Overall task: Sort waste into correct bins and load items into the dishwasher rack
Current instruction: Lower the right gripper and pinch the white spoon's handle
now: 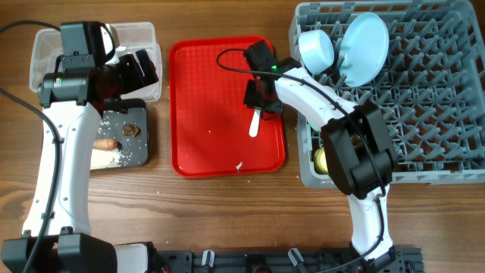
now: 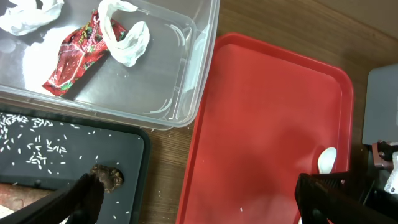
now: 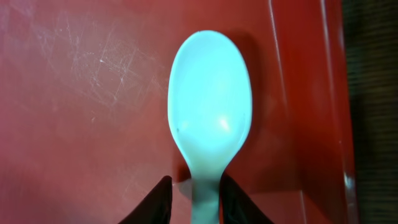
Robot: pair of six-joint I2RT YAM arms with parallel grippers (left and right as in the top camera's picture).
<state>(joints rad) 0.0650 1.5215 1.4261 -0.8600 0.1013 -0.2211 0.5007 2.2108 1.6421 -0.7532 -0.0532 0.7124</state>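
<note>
The white spoon (image 1: 255,125) (image 3: 210,106) (image 2: 326,160) lies on the red tray (image 1: 212,106) near its right edge. My right gripper (image 1: 257,111) (image 3: 196,190) straddles its handle with narrow jaws, one finger touching and the other a sliver apart. My left gripper (image 1: 144,72) (image 2: 202,199) is wide open and empty, over the clear tub (image 1: 144,34) (image 2: 155,74). The grey rack (image 1: 424,98) holds a pale blue plate (image 1: 364,45), a pale blue bowl (image 1: 317,49) and a yellow cup (image 1: 321,159).
The tub holds a red wrapper (image 2: 78,53) and white wrappers (image 2: 127,37). On the black tray lie a carrot piece (image 1: 106,142), a brown lump (image 1: 132,129) (image 2: 107,177) by my left finger, and rice grains (image 2: 37,149). The rack stands just off the red tray's right side.
</note>
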